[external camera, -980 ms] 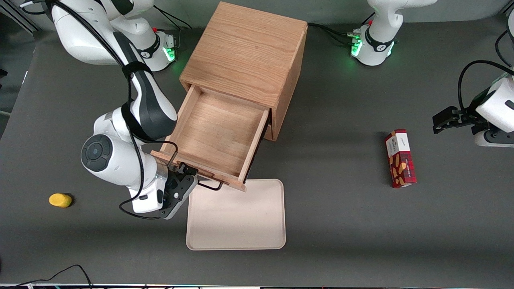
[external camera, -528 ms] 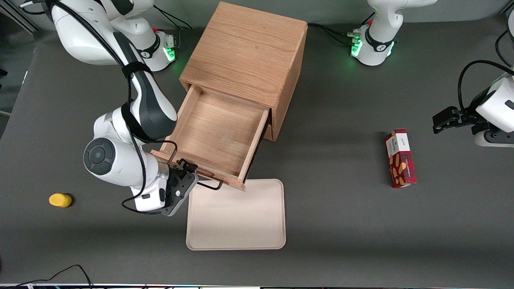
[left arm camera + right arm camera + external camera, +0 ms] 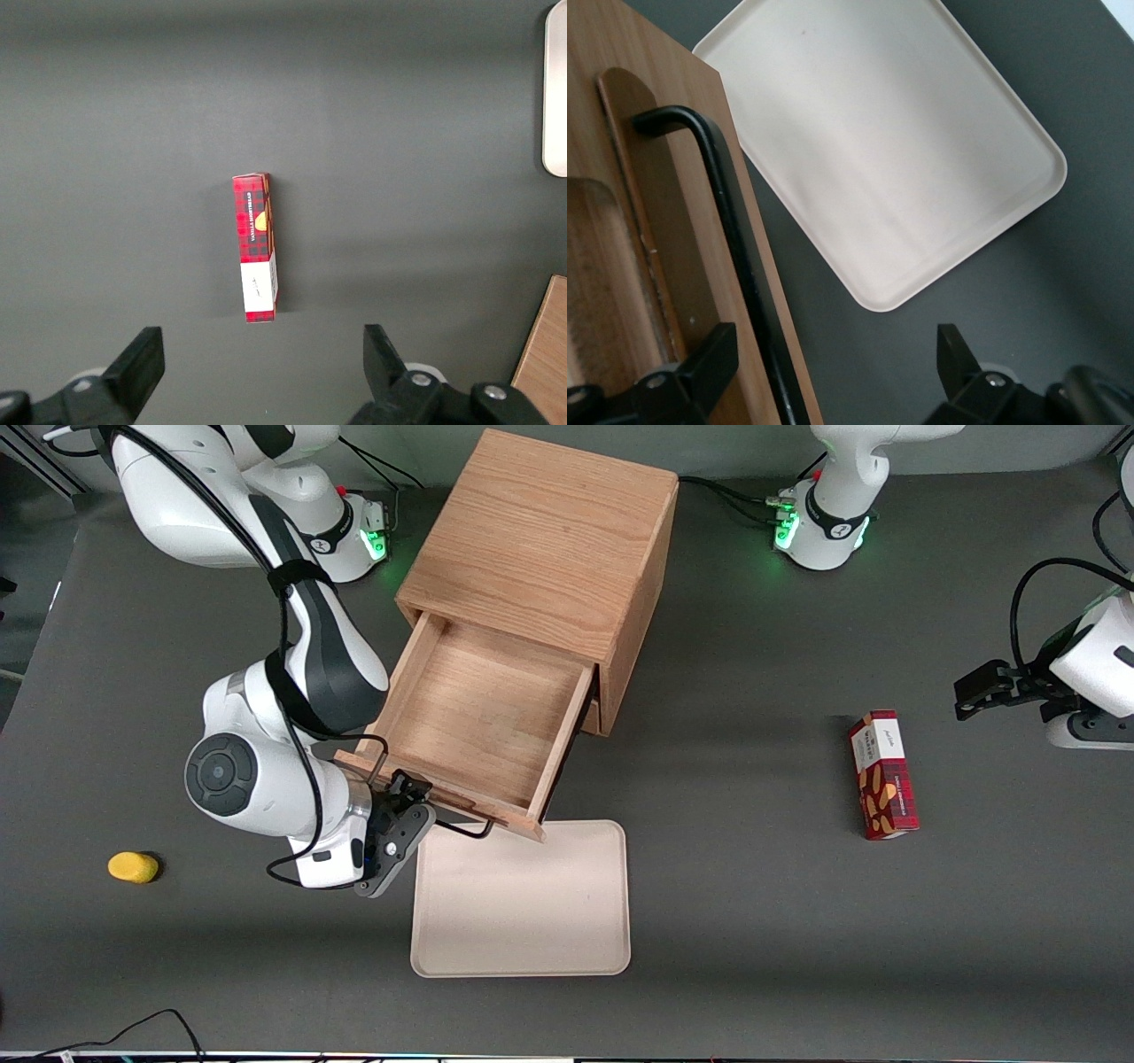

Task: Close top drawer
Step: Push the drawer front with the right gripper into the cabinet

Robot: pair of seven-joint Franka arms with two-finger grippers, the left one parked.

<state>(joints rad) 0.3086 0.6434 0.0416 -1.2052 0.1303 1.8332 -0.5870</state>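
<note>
The top drawer (image 3: 483, 708) stands pulled well out of the wooden cabinet (image 3: 540, 540), with plain wood showing inside. Its black wire handle (image 3: 461, 831) runs along the drawer front (image 3: 673, 230), on the side nearest the front camera. My right gripper (image 3: 409, 799) is open at the working arm's end of that front. In the right wrist view the gripper (image 3: 833, 372) straddles the handle (image 3: 735, 257) and the front's edge: one finger (image 3: 700, 363) lies over the wood, the other finger (image 3: 957, 359) hangs over the dark table.
A beige tray (image 3: 521, 899) lies on the table just nearer the front camera than the drawer front, also seen as a tray (image 3: 877, 159) from the wrist. A yellow object (image 3: 133, 866) sits toward the working arm's end. A red box (image 3: 883, 786) lies toward the parked arm's end.
My gripper and wrist have shifted a little toward the cabinet, and the drawer front with its handle has moved slightly inward with them.
</note>
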